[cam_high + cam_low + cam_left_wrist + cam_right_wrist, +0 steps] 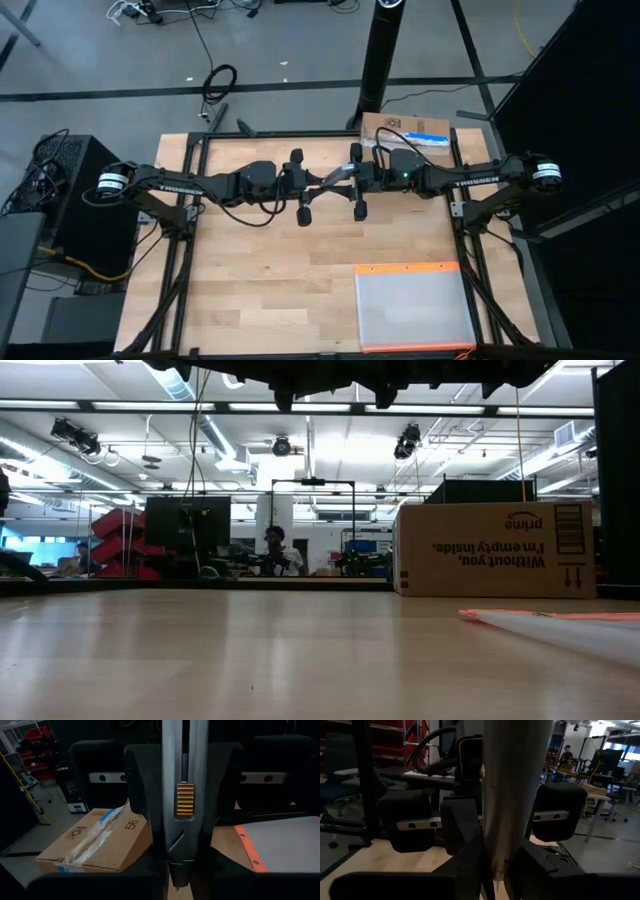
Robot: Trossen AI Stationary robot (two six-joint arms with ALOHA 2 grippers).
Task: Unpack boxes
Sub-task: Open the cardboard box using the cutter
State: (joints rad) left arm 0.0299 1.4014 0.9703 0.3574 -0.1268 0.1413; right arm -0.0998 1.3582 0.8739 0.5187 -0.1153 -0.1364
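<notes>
A brown cardboard box [410, 128] with a white-and-blue label and clear tape rests upside down at the table's far edge, right of centre. It also shows in the low view [495, 550] and in the left wrist view [95, 842], marked "56". High above the table's middle, my left gripper [318, 187] and my right gripper [350, 176] face each other, level. The left is shut and the right part open around a grey box cutter [337, 180] with an orange slider [185, 800]. The cutter stands up steeply where their fingertips meet. My left gripper holds the cutter's tapered end [180, 870] between its two fingers, coming level from the table's left and pointing across the cutter. The cutter is steeply upright and clear of the table. My right gripper has the cutter's same end loosely between its two fingers, level from the table's right and also across it.
A flat clear pouch with an orange edge [415, 305] lies at the table's near right. A black column [385, 50] stands beyond the far edge. Bare wood [270, 280] fills the near left and middle. A person [275, 550] shows in the room behind.
</notes>
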